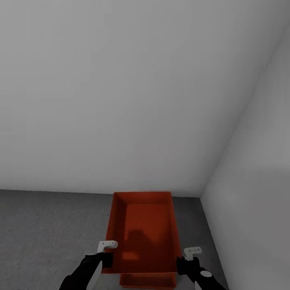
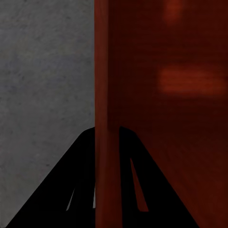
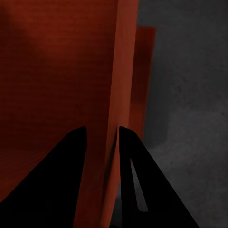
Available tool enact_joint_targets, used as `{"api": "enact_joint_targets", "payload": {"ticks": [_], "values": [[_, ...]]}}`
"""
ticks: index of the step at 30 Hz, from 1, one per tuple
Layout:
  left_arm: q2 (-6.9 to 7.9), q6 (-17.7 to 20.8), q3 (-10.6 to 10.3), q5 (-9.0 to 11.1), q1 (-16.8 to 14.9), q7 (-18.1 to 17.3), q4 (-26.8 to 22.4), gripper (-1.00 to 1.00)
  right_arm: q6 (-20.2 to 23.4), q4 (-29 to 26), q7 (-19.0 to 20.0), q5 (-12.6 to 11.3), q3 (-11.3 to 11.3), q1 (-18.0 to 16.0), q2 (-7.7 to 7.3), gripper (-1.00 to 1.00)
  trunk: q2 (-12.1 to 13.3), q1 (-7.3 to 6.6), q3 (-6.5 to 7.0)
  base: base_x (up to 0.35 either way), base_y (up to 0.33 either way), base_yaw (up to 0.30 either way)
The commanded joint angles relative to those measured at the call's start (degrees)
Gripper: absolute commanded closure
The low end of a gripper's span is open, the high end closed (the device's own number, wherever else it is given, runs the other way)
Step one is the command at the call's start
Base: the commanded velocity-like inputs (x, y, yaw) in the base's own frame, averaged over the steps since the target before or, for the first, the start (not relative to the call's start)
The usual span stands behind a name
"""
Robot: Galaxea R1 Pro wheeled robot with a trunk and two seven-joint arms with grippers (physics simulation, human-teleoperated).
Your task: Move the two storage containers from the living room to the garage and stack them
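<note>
The upper container (image 1: 143,231) is pinched by left claw (image 1: 108,246) and right claw (image 1: 192,253), over the lower container (image 1: 148,280) but not yet aligned for stacking.

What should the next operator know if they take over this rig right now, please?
Left end effector: shut on the upper storage container's left wall.
Right end effector: shut on its right wall.
Place: the garage, in a corner of plain white walls, over the dark concrete floor.
The lower storage container sits beneath the held one; its near end shows in the head view and its rim in the right wrist view.
Done: both containers are here, one above the other.
Left: whether the upper one already rests on the lower is unclear; seat it if needed, then open both end effectors.
</note>
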Motion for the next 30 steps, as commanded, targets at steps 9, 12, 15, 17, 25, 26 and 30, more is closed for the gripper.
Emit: {"api": "enact_joint_targets", "payload": {"ticks": [9,12,15,17,25,26,30], "values": [[-0.09,0.5,1.6,-0.7,-0.1,0.3,-0.1,1.00,-0.2,-0.1,0.2,0.0,3.3,0.0,-0.03,1.00,-0.1,0.02,-0.09,0.000,0.000,0.009],[-0.09,0.5,1.6,-0.7,-0.1,0.3,-0.1,1.00,-0.2,-0.1,0.2,0.0,3.3,0.0,-0.03,1.00,-0.1,0.02,-0.09,0.000,0.000,-0.018],[-0.09,0.5,1.6,-0.7,-0.1,0.3,-0.1,1.00,-0.2,-0.1,0.2,-0.1,3.3,0.0,-0.03,1.00,-0.1,0.02,-0.09,0.000,0.000,-0.146],[-0.09,0.5,1.6,-0.7,-0.1,0.3,-0.1,1.00,-0.2,-0.1,0.2,-0.1,3.3,0.0,-0.03,1.00,-0.1,0.02,-0.09,0.000,0.000,-0.217],[-0.09,0.5,1.6,-0.7,-0.1,0.3,-0.1,1.00,-0.2,-0.1,0.2,-0.1,3.3,0.0,-0.03,1.00,-0.1,0.02,-0.09,0.000,0.000,-0.055],[-0.09,0.5,1.6,-0.7,-0.1,0.3,-0.1,1.00,-0.2,-0.1,0.2,-0.1,3.3,0.0,-0.03,1.00,-0.1,0.02,-0.09,0.000,0.000,-0.005],[-0.09,0.5,1.6,-0.7,-0.1,0.3,-0.1,1.00,-0.2,-0.1,0.2,-0.1,3.3,0.0,-0.03,1.00,-0.1,0.02,-0.09,0.000,0.000,-0.002]]}}
